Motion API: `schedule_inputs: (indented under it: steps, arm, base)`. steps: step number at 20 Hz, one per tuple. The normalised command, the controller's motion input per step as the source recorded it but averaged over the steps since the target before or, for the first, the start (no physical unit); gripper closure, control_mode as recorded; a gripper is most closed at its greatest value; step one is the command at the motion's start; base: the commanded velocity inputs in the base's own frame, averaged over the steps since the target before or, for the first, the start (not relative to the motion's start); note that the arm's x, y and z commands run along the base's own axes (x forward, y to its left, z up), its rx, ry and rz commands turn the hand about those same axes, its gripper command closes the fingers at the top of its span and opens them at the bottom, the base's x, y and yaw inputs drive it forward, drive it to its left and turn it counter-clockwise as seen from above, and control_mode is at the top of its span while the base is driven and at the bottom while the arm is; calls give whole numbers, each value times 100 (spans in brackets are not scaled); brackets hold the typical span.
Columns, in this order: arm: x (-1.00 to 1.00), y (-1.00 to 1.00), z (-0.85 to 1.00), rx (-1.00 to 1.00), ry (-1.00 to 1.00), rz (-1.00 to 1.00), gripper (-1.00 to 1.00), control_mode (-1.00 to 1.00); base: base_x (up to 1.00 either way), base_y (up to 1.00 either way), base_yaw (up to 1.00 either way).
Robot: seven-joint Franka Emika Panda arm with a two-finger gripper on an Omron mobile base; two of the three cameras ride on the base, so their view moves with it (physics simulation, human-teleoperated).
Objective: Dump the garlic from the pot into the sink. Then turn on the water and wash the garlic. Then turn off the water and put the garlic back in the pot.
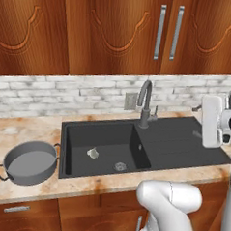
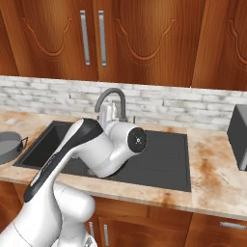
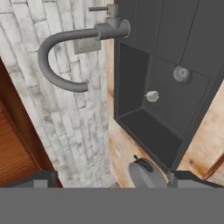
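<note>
— Your gripper point(image 3: 107, 179)?
— Fingertips wide apart, holding nothing, raised over the sink's point(image 1: 183, 141) draining panel, looking at the faucet point(image 1: 145, 102).
— The garlic point(image 1: 92, 153)?
— It lies on the basin floor, near the drain point(image 1: 120, 166). The pot point(image 1: 30, 163) sits on the counter point(image 1: 19, 131) left of the sink.

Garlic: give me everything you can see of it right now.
The garlic is a small whitish, lumpy bulb lying loose on the dark floor of the sink basin, left of the round drain and apart from it. Nothing grips or touches it. The faucet shows no stream. The pot sits empty on the counter.
</note>
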Motion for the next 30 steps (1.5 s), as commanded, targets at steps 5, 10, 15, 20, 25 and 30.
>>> schedule_inputs:
  steps: [5, 10, 15, 20, 25, 30]
  arm:
    - [45, 0, 0, 4, 24, -1, -100, -100]
    - [59, -3, 0, 11, 23, 0, -100, -100]
    - [64, -6, -5, 10, 25, 0, -100, -100]
    - [43, -3, -21, 8, 28, 0, -100, -100]
    - [20, -1, -27, 3, 20, 0, -100, -100]
    - [10, -2, -30, 1, 12, 0, -100, -100]
  base:
    - [0, 0, 0]
    - [0, 0, 0]
    - [0, 0, 0]
    - [0, 0, 0]
    - [0, 0, 0]
    - [0, 0, 0]
